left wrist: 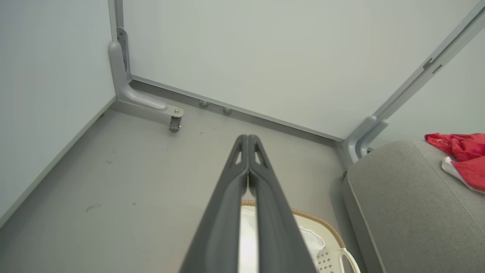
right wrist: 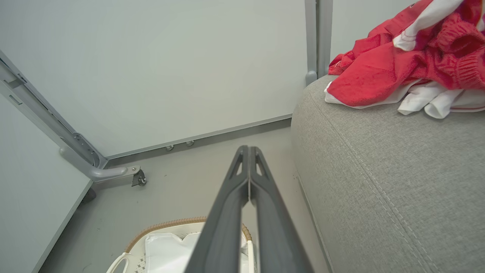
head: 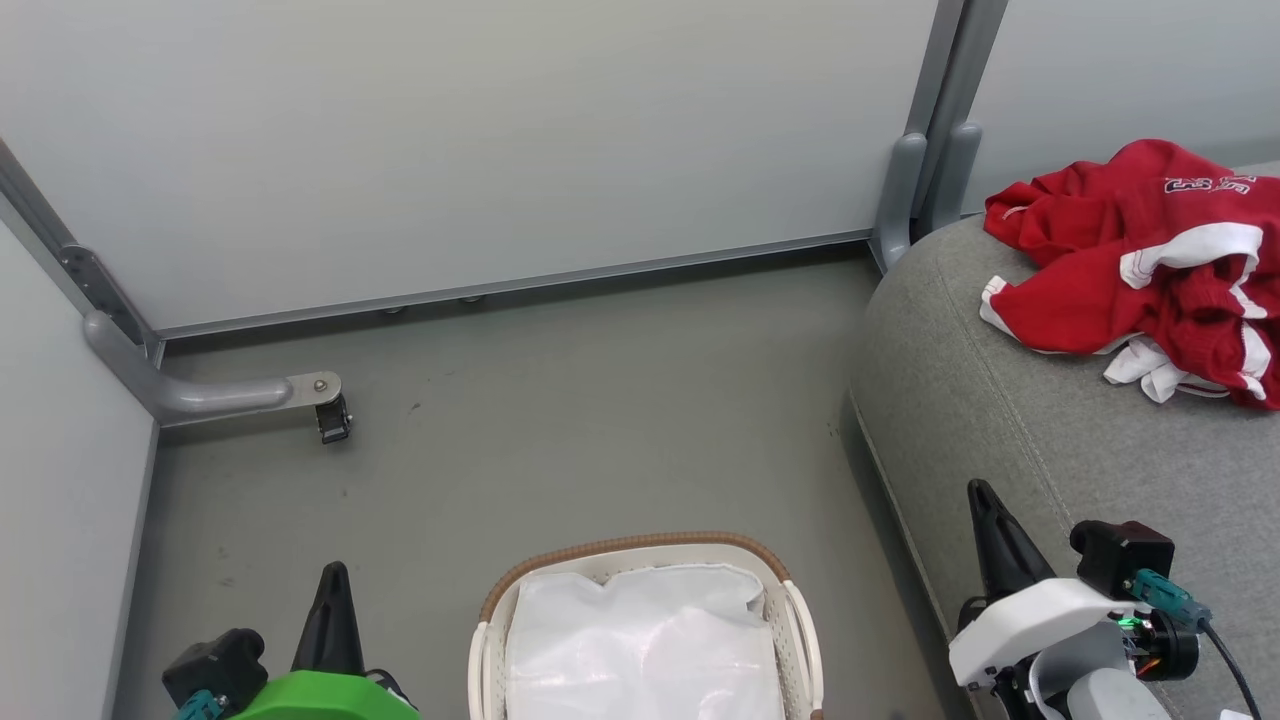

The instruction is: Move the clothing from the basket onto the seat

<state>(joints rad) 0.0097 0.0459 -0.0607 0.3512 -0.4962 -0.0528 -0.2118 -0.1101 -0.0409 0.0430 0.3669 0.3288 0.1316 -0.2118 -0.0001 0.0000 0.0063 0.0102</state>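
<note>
Basket (head: pixel 630 547): near half cut off by bottom edge in head view. In left wrist view my left fingers (left wrist: pixel 225 212) cover its left part; in right wrist view my right fingers (right wrist: pixel 227 220) cover part of its rim. Liner (head: pixel 640 630) hides basket floor. Clothing (head: pixel 1120 270) runs off right edge; lettering (head: pixel 1205 185) too small to read. Seat (head: pixel 1000 420) cut at right and bottom. My left gripper (head: pixel 335 580) and right gripper (head: pixel 985 510): bases cut by bottom edge.

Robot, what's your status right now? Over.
Left claw shut, empty. Right claw shut, empty. Clothing lies on seat; basket shows just its white liner. Nothing in the way.
</note>
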